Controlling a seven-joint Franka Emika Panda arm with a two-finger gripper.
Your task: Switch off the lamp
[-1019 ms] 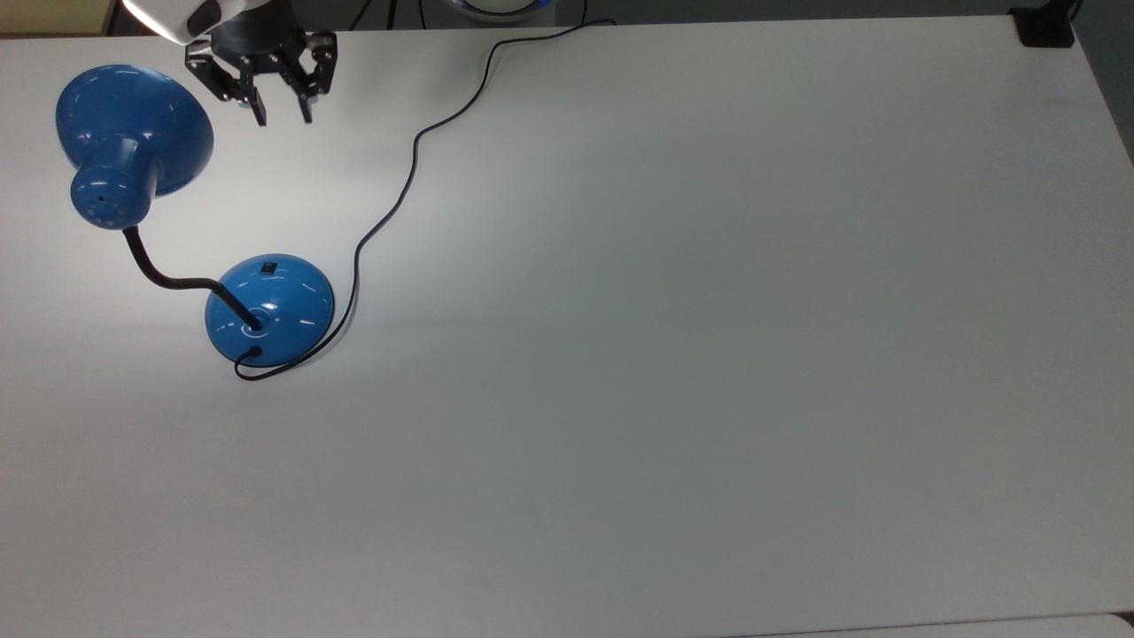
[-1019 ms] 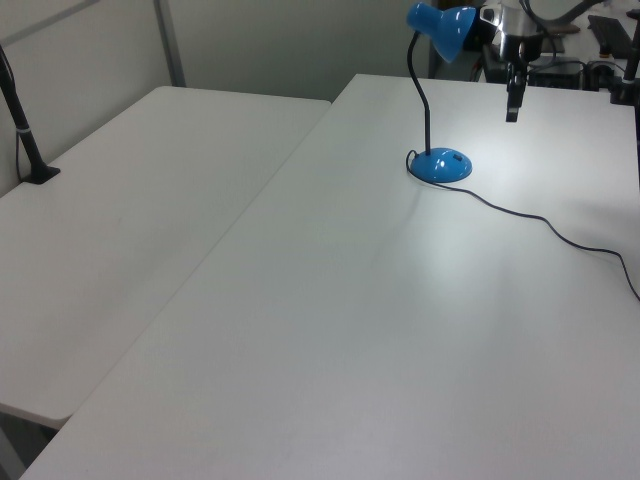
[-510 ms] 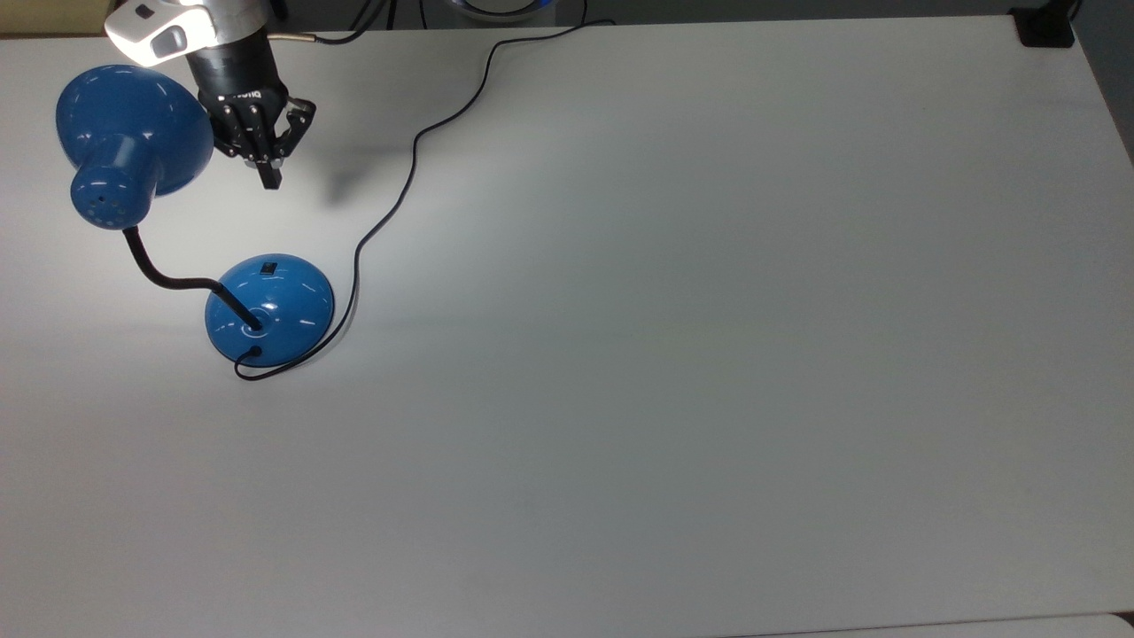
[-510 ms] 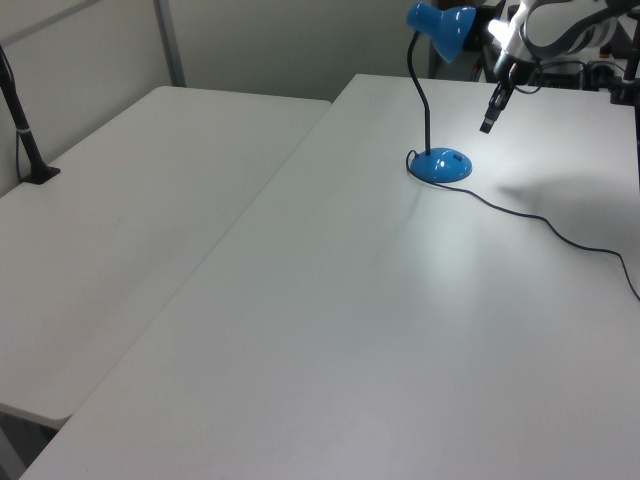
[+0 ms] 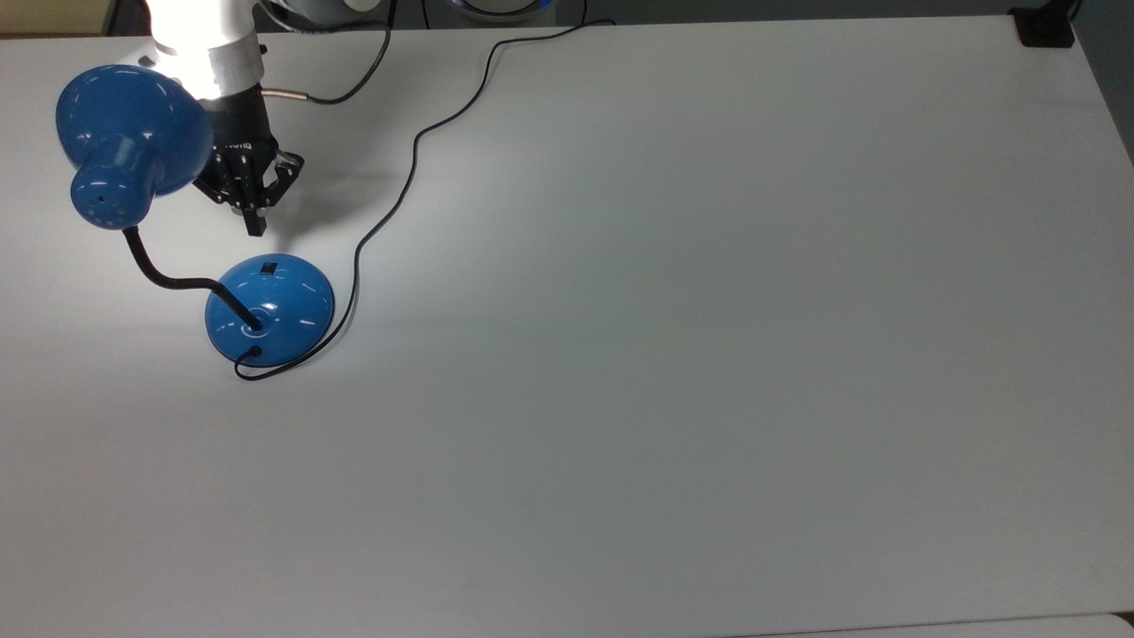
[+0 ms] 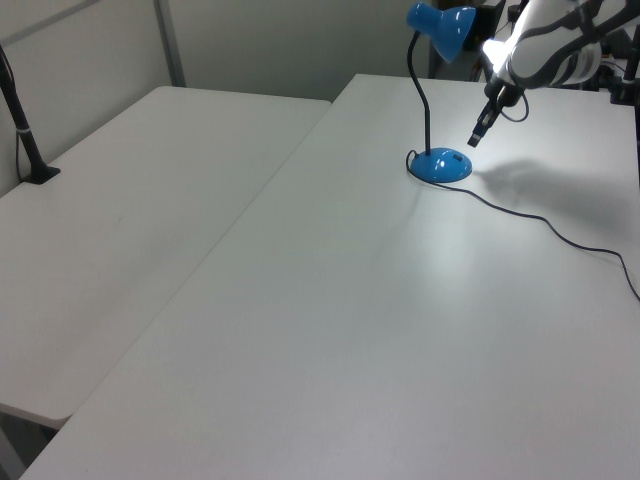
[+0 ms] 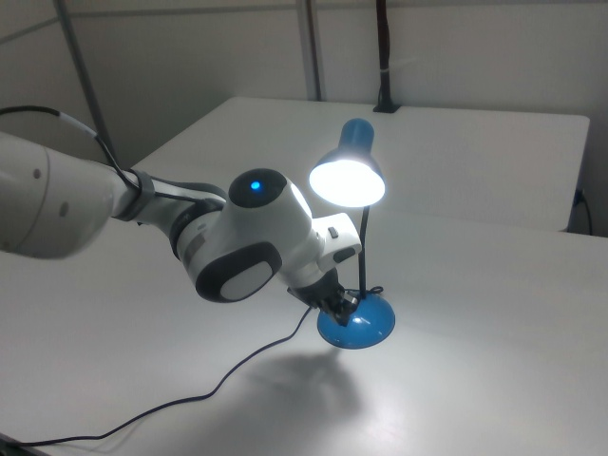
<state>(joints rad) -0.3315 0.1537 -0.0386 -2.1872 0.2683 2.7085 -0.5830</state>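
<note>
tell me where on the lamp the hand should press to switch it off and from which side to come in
Go for the small black switch on the lamp base's dome, on the side facing the top view's top. Come down at it from that side, where the hand already hangs shut: the neck and shade crowd the top view's left, the cord runs along the right.

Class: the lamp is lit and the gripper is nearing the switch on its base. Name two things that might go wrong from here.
1. The shut gripper could miss the small black switch and slide off the glossy domed base.
2. The arm passes close beside the lamp shade, so it might knock the shade and bend the neck.
</note>
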